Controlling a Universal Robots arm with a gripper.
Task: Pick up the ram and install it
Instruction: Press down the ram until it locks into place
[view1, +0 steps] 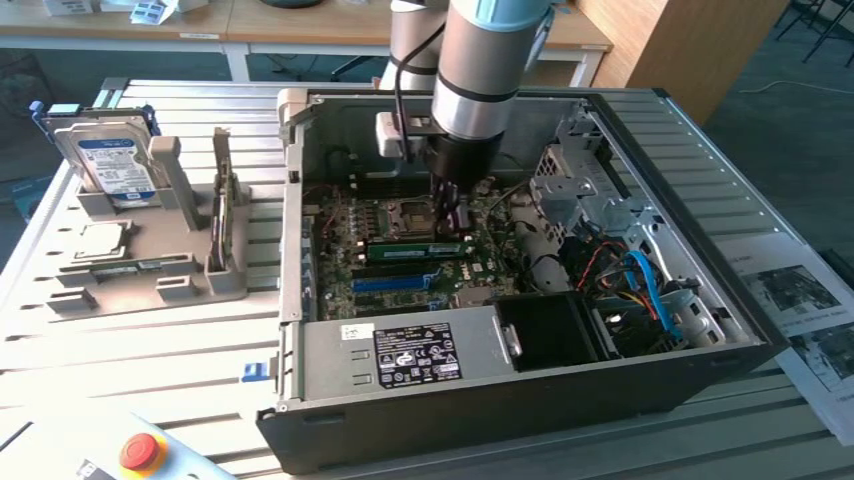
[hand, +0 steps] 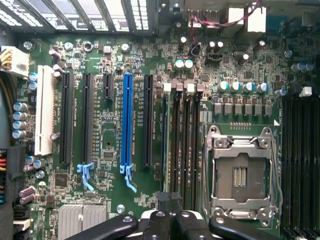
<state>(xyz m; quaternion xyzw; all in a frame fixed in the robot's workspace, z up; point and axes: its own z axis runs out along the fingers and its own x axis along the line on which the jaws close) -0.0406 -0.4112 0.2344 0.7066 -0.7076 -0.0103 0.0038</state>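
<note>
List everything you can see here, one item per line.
computer case: one, black, open, on the table
motherboard: one, green, inside the case
ram: one, green, on the motherboard below the tool
slot: one, blue, on the motherboard
processor socket: one, silver, empty
power supply: one, grey with a black label, in the case
holder: one, grey, at the exterior view's left
hard drive: one, blue label, upright in the holder
processor chip: one, silver, flat on the holder
stop button: one, red, near table corner
arm: one, grey
tool: one, black, shut
</note>
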